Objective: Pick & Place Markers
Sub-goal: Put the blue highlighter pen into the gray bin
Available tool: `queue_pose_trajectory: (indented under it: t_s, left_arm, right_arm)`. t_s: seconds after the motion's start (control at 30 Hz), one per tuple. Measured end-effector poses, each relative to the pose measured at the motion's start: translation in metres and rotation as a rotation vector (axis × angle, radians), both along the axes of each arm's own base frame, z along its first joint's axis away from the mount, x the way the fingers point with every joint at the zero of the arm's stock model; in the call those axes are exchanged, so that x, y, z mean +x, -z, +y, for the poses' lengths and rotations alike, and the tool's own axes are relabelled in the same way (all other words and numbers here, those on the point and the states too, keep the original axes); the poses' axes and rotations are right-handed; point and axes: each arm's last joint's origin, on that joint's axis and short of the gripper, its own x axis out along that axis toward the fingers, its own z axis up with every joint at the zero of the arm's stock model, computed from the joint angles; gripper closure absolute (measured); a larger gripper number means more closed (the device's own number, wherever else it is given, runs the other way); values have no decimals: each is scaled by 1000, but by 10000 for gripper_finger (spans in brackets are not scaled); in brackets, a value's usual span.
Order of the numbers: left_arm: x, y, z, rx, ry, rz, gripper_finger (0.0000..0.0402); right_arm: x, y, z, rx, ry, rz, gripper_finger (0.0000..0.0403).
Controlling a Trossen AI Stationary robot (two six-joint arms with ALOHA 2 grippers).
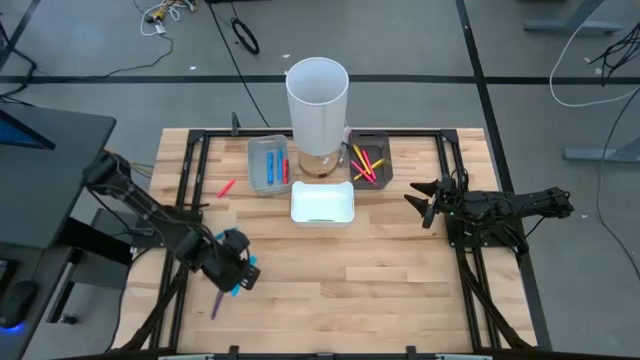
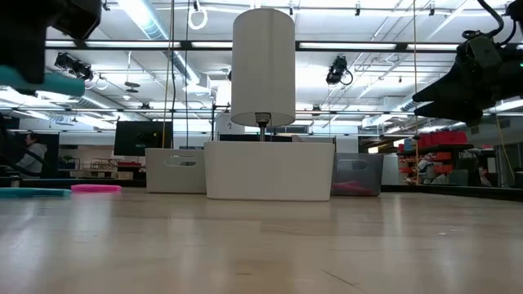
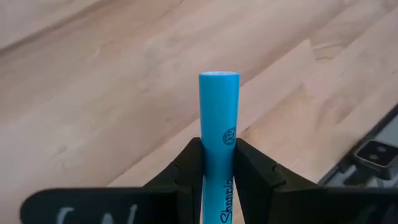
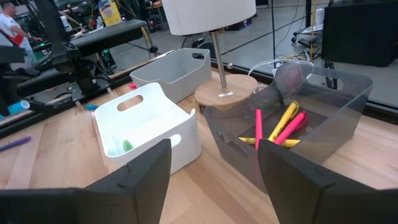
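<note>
The table [image 1: 380, 270] is pale blond wood with a streaky grain, edged by a black frame [image 1: 440, 135]. A bright cyan-blue marker [image 3: 217, 118] with dark script printed on it sits between the left gripper's [image 3: 217, 165] black fingers. At twelve o'clock stands a white cylinder [image 1: 317, 95] on a light wooden base [image 4: 224, 94]. Before it lies a glossy white tray [image 1: 322, 205]; at eleven o'clock a grey tray [image 1: 268, 163] holds blue and red sticks; at one o'clock a smoky dark tray [image 1: 370, 158] holds yellow and pink ones. A pink marker [image 1: 226, 188] and a purple marker [image 1: 216, 304] lie loose on the wood. The right gripper [image 1: 425, 203] is black.

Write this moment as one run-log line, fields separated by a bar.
left gripper: shut on blue marker, above table | right gripper: open, waiting near dark tray
</note>
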Motion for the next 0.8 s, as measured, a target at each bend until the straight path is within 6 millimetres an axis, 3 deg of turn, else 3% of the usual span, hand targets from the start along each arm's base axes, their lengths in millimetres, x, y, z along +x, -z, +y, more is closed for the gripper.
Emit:
queue_pose_trajectory:
  t_s: [0.23,0.53,0.8]
  left_arm:
    - [13,-17,25,-4,24,-26,330]
    - [35,-62,70,16,-138,-45,330]
    - [41,-93,96,-26,-184,-78,330]
  right_arm:
    - [0,0,0,0,0,0,160]
    - [0,0,0,0,0,0,160]
    - [0,0,0,0,0,0,160]
